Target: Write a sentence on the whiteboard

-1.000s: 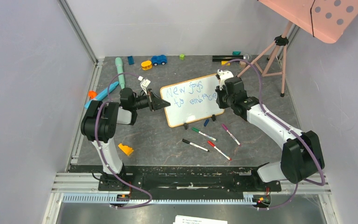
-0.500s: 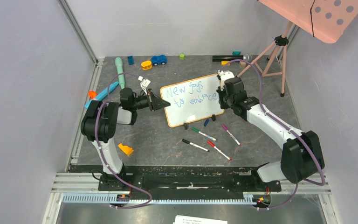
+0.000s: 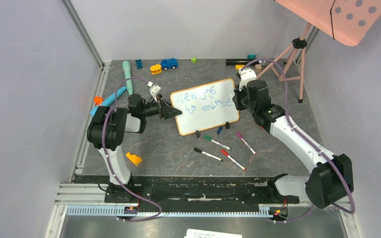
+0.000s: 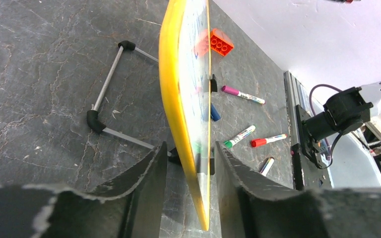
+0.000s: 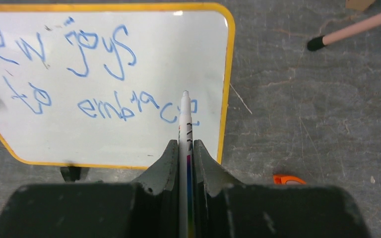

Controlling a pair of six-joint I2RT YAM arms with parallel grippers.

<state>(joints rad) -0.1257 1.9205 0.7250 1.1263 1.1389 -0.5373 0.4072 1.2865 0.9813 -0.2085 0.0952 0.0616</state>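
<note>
Your sentence (image 5: 99,49) reads through to its last "e", so I'd call the writing step as good as done. The whiteboard (image 3: 206,105) stands tilted on the table (image 3: 168,148) between both arms. Right pincer (image 5: 186,146) clamps the marker (image 5: 186,124), tip by that final letter. Left pincer (image 4: 189,148) straddles the board's edge, jaws narrowly parted, not pinching. Next, I'd say: draw the marker clear, then slide left off without tipping it.

your right gripper (image 3: 242,93) has pulled back off the whiteboard (image 3: 206,106) toward its far right corner (marker (image 5: 186,130) still pinched), its elbow swinging toward the tabletop's (image 3: 178,161) right edge. your left gripper (image 4: 191,154) has loosened around the board's left edge.
</note>
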